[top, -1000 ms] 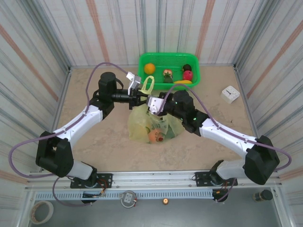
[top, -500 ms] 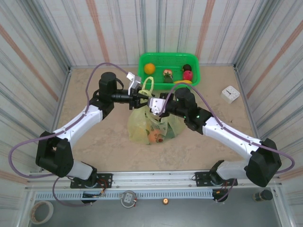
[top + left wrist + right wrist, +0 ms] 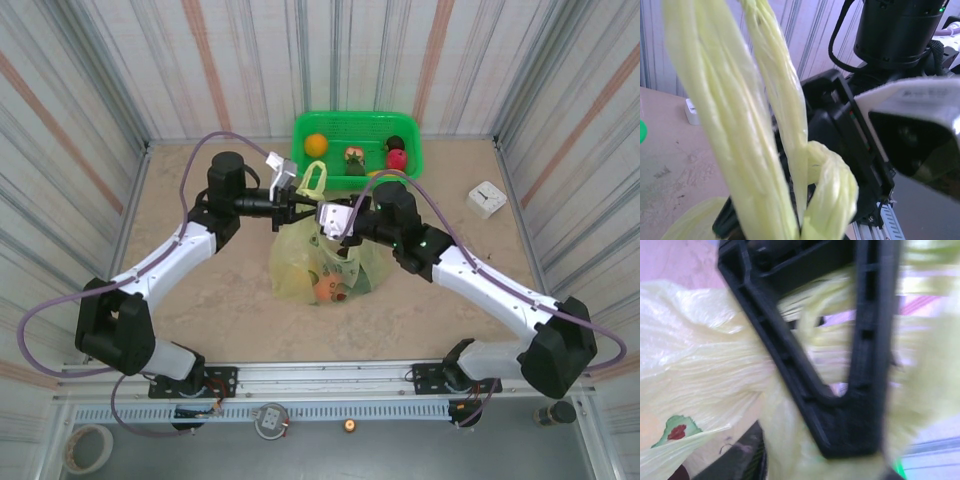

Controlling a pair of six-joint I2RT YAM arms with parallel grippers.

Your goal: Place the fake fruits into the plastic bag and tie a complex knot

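The plastic bag (image 3: 325,262) sits mid-table, yellow-green, with an orange fruit (image 3: 325,288) showing through its front. Its handles are pulled up and twisted together. My left gripper (image 3: 297,210) is shut on the twisted handles (image 3: 771,125), and a loop of handle (image 3: 314,180) sticks out behind it. My right gripper (image 3: 328,222) meets it from the right, pressed into the bag's gathered neck (image 3: 705,365) and partly open; that view is blurred. More fake fruits lie in the green basket (image 3: 410,125): an orange one (image 3: 316,144), a red one (image 3: 397,158), a dark one (image 3: 395,143) and a yellow one (image 3: 386,173).
The basket stands against the back wall, right behind the two grippers. A small white box (image 3: 487,199) lies at the right of the sandy table (image 3: 200,300). Striped walls close in the table on three sides.
The right arm has swung its elbow to the right and its gripper has shifted slightly at the bag's neck. The left arm and the handle loop have hardly moved.
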